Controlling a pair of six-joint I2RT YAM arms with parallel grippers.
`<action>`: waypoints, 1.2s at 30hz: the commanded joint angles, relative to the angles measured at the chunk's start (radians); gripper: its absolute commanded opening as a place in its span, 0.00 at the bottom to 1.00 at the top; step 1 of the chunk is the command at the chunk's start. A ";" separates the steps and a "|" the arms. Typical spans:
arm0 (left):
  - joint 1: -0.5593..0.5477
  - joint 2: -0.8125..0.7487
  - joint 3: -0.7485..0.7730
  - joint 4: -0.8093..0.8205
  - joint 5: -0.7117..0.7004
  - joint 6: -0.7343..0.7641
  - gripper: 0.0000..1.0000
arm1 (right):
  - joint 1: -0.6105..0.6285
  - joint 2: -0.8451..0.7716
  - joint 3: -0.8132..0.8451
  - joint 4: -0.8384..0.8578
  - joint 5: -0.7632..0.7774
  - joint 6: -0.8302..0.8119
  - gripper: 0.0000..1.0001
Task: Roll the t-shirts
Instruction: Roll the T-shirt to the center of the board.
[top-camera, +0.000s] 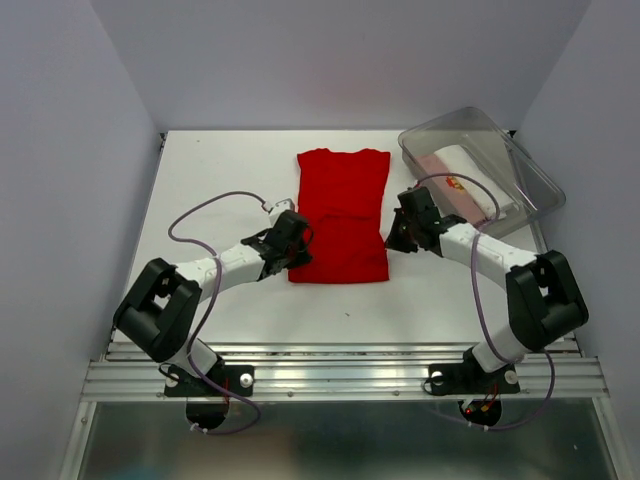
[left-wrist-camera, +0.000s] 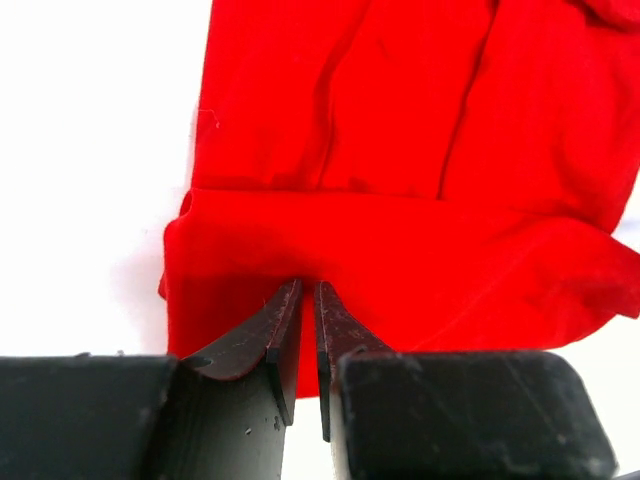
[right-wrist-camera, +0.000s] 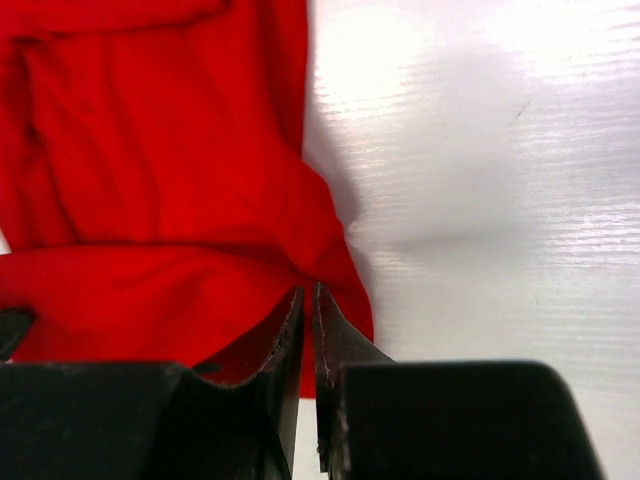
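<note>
At the tips, left end effector (left-wrist-camera: 306, 290) and right end effector (right-wrist-camera: 308, 292) are seen shut and empty, hovering by the two near-fold corners of the red t-shirt (top-camera: 342, 200); its length is laid straight ahead on the worktop (top-camera: 220, 170), both arms equally near

Clear plastic bin (top-camera: 536, 178) at white table's (top-camera: 220, 180) far-right corner.

Clear bin (top-camera: 538, 178) just beyond right hand (top-camera: 392, 241)
</note>
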 joint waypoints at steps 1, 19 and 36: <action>0.013 -0.099 -0.004 -0.009 -0.026 0.033 0.22 | -0.005 -0.127 0.008 -0.004 0.024 -0.025 0.14; 0.050 0.031 -0.048 0.082 0.022 0.062 0.20 | 0.015 0.059 -0.093 0.106 0.025 0.021 0.13; 0.058 -0.296 0.027 -0.208 -0.117 0.066 0.52 | 0.015 -0.307 -0.174 -0.032 0.015 0.014 0.19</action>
